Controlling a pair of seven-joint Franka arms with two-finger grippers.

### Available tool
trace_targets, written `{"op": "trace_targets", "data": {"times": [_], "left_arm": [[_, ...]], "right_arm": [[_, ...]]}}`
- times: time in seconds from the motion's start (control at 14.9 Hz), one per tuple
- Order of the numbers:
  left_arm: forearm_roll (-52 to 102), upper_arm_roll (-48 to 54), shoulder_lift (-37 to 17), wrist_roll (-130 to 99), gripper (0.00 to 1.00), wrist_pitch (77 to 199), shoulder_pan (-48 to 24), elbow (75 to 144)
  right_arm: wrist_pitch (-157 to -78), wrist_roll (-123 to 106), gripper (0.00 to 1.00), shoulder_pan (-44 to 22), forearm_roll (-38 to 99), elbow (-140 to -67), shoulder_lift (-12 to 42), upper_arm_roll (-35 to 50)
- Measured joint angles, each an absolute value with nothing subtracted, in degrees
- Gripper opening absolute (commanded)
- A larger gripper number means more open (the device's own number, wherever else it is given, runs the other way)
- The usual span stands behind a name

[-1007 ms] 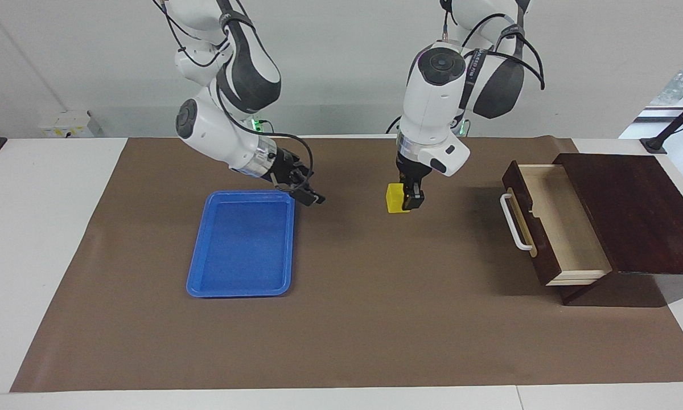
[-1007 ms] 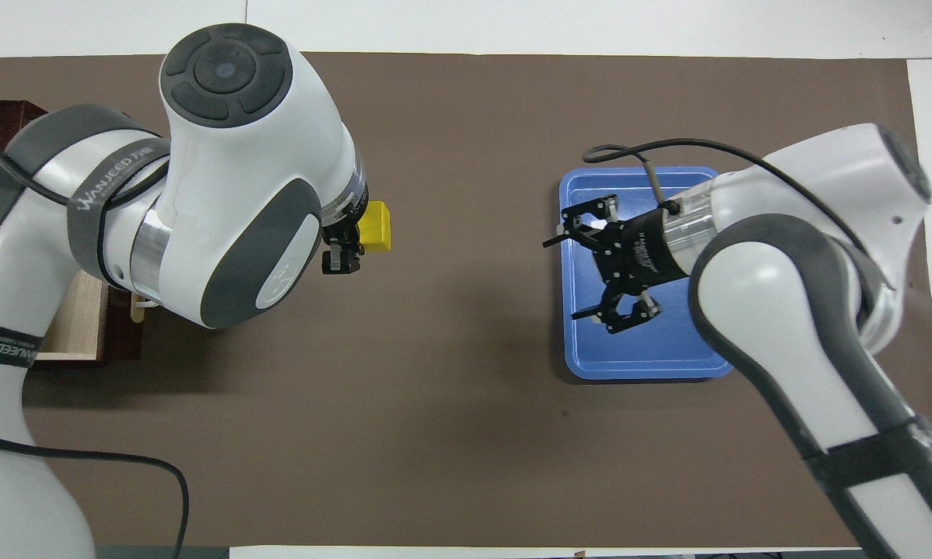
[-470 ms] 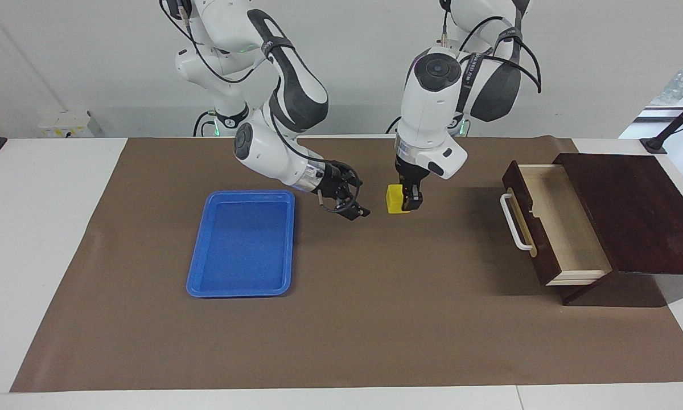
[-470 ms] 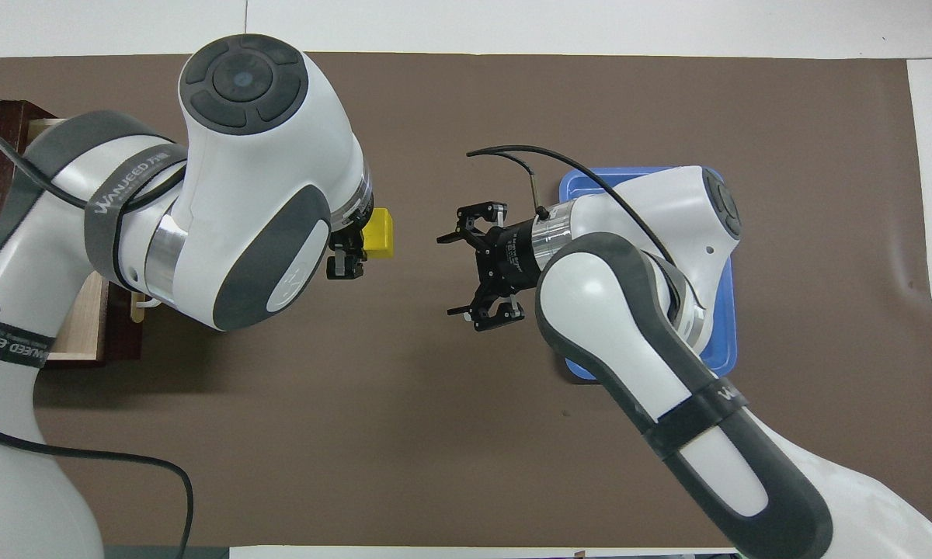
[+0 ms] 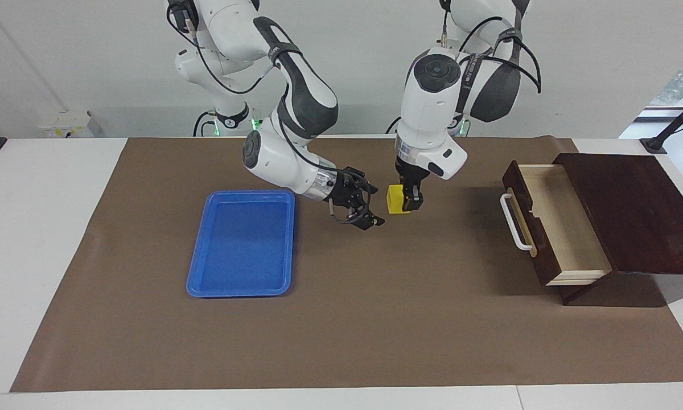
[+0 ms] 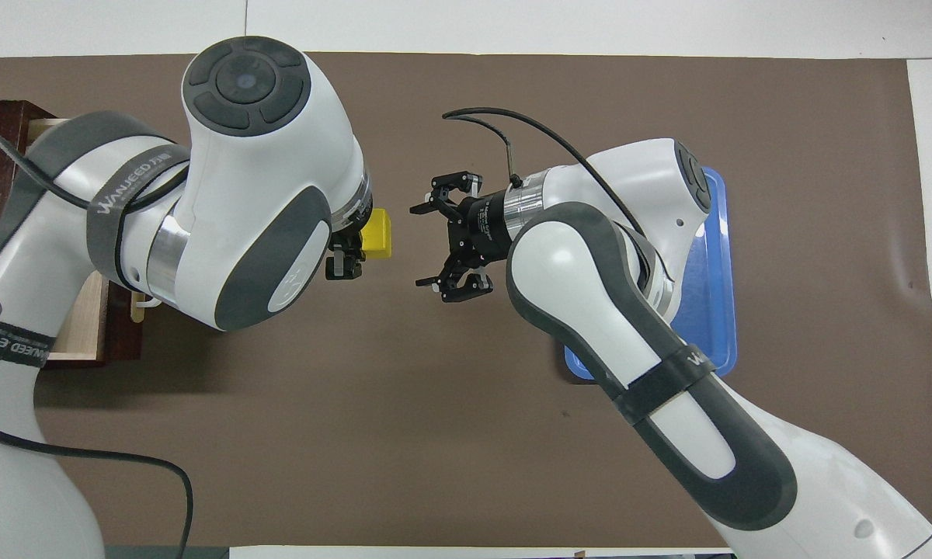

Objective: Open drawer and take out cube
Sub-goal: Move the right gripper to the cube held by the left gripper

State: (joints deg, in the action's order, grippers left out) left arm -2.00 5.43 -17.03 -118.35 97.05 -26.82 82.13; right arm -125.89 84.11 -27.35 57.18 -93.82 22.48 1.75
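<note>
The cube (image 5: 395, 200) hangs over the middle of the counter (image 5: 45, 239), pinched in the closed left hand (image 5: 411, 200). It looks light, rigid and smooth, so its flat free faces are the place to grip. The right hand (image 5: 370, 213), fingers spread wide and empty, hovers just beside it. The drawer (image 5: 552, 222) stands open.

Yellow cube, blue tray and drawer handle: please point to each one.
yellow cube (image 5: 394, 199), facing view, its front face.
blue tray (image 5: 243, 242), facing view, bare floor.
drawer handle (image 5: 511, 223), facing view, middle of the white bar.
</note>
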Motion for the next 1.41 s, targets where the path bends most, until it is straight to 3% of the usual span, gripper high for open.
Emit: {"op": "trace_targets", "data": {"times": [1.41], "left_arm": [[-2.2,5.4,-17.0,-118.3,0.00,97.1,-26.8,82.3]], "right_arm": [[-127.4,86.2,0.98,-30.3,57.1,-91.9,23.6,1.6]]}}
